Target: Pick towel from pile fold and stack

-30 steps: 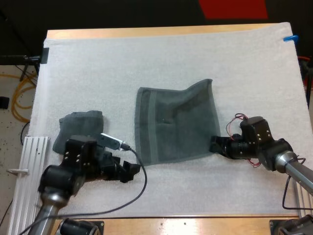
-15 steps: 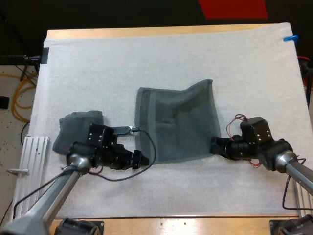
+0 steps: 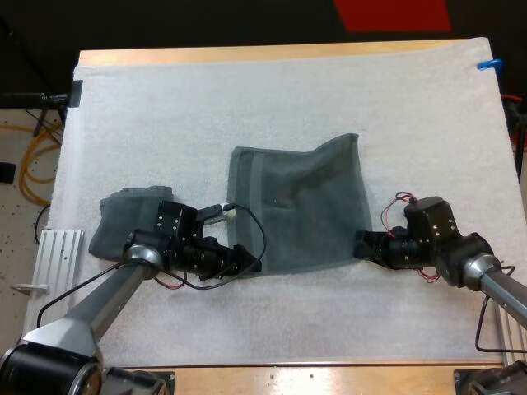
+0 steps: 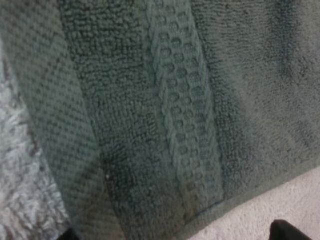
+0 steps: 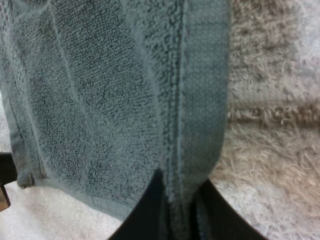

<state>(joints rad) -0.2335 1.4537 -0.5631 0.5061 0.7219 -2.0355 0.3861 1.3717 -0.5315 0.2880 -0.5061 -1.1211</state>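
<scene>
Towel [image 3: 296,206] spread on mat [image 3: 247,99], folded stack [image 3: 132,216] beside

1. A wooden table [image 3: 272,54] fills most of the high view, its pale edge showing along the top and bottom of the frame
2. A white mat [image 3: 288,99] with a nubby pile covers nearly the whole tabletop, evenly lit
3. Beyond the table's far edge, at the top of the frame, is dark space [image 3: 165,25] with a red strip [image 3: 394,15] at upper right
4. Blue tape [image 3: 488,64] sits at the mat's upper right corner
5. At the left edge, a pale speckled floor [image 3: 18,226] carries looped yellow cables [image 3: 41,148]; a ribbed metal rail [image 3: 58,263] lies at lower left
</scene>
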